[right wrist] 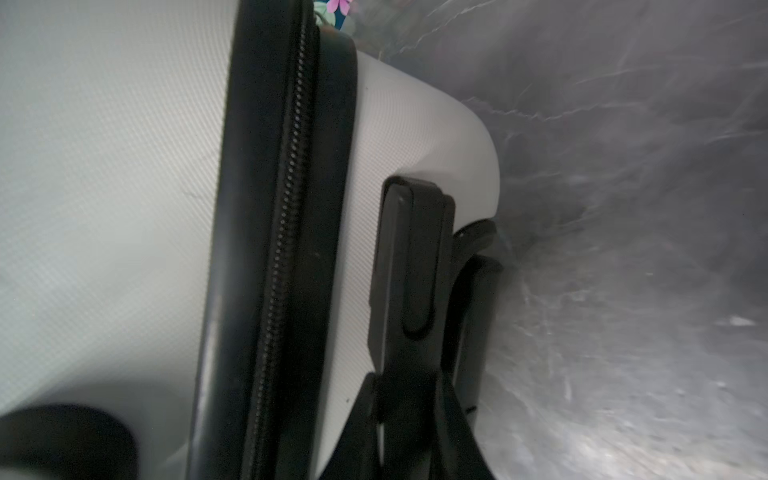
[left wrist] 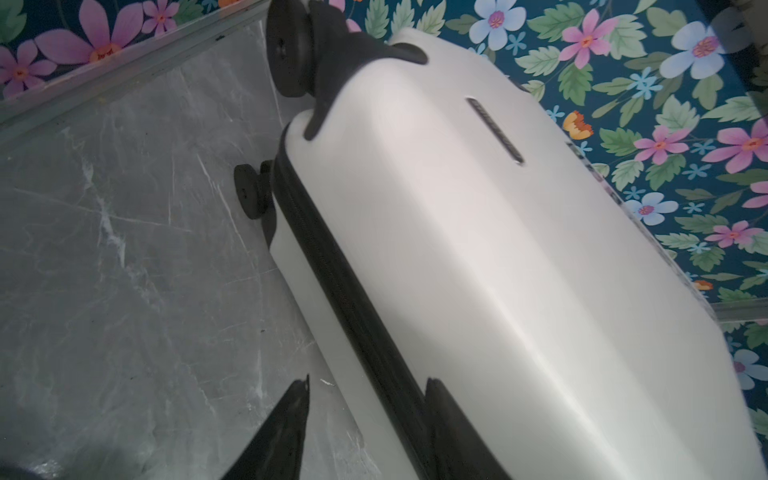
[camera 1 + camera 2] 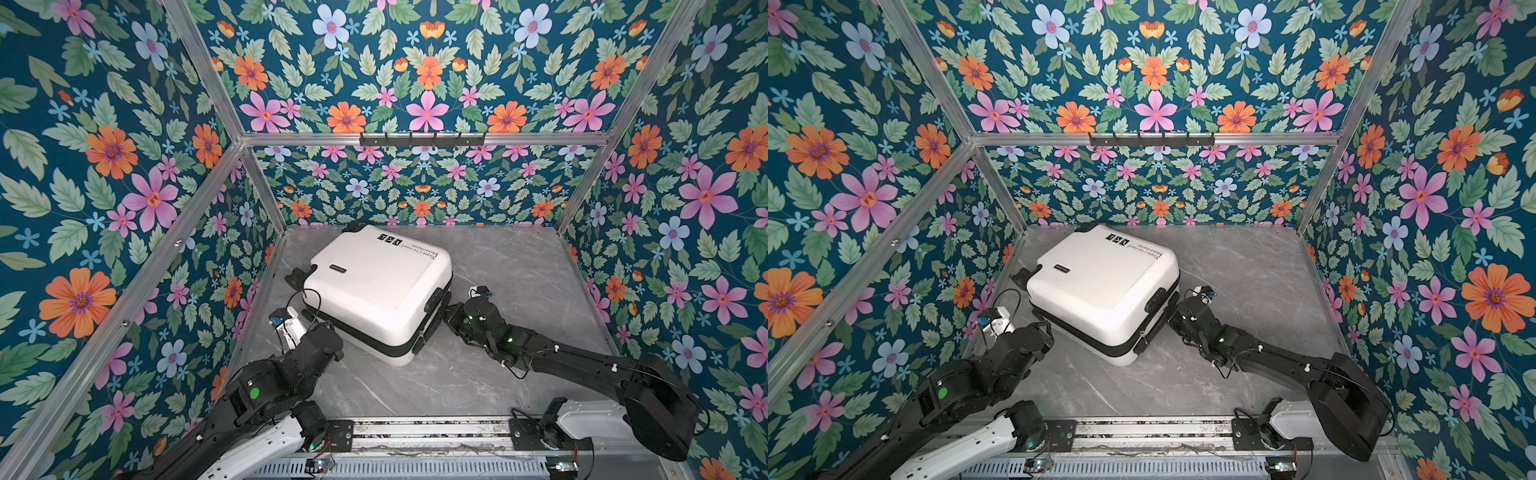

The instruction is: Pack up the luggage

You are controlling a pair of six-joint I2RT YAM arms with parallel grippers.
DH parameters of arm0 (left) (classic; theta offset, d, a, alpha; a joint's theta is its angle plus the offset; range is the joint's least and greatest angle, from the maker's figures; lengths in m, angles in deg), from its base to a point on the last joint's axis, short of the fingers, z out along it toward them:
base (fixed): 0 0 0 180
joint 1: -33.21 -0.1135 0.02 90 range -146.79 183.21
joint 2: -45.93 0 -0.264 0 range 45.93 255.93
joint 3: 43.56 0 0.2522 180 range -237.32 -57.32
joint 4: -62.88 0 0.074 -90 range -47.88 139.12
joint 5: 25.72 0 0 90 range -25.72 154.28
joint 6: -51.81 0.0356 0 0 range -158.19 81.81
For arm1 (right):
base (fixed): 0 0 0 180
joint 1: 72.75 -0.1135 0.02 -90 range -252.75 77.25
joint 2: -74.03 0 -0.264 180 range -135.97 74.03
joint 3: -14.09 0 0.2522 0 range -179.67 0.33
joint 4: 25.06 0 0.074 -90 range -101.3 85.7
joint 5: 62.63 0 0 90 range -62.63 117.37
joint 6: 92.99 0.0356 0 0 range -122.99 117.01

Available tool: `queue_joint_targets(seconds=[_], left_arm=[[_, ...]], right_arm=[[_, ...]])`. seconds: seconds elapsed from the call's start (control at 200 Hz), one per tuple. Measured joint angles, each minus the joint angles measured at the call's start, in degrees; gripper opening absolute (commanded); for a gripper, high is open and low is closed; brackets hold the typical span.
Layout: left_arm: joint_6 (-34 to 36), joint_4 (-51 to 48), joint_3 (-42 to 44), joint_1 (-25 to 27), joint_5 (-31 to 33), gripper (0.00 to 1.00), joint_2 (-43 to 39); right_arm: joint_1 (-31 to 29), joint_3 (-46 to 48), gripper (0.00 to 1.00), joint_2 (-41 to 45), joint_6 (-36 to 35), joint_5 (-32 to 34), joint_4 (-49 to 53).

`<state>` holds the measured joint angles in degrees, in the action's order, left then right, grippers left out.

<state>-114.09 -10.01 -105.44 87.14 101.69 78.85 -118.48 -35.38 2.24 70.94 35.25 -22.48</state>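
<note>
White luggage point(image 3: 374, 291), right gripper point(image 1: 409, 386) clamping its handle point(image 1: 411, 257) (arm point(image 3: 561, 357) outstretched)

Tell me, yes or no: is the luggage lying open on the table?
No, in a top view the luggage lies shut, its two white shells closed together with no interior showing.

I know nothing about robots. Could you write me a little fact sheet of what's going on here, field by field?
Object: white luggage, lying flat, shell closed
Zipper: closed where visible
Surface: grey marbled table
Left gripper: open, fingers at the luggage's zipper edge
Right gripper: shut on the black side handle
Surroundings: floral walls, hook rail on the back wall
</note>
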Motion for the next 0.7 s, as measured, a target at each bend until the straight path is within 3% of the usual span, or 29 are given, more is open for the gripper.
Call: queue_joint_targets(seconds=[0.375,0.455,0.59,0.7], left_arm=[[-2.7,11.0,8.3,-2.9,-1.5,0.53,5.9],[-0.8,15.0,10.4,-7.1,-4.3,0.5,6.8],[5.0,22.3,12.4,-19.0,-12.6,0.46,11.6],[9.9,29.7,10.4,-22.8,-16.4,0.47,18.9]], right_arm=[[0.3,13.1,0.0,8.9,1.5,2.6,1.0],[0.2,15.2,0.0,10.2,1.7,2.3,1.0],[0.3,17.8,0.0,13.1,2.1,1.5,1.6],[0.2,19.1,0.0,15.6,2.4,0.9,2.4]])
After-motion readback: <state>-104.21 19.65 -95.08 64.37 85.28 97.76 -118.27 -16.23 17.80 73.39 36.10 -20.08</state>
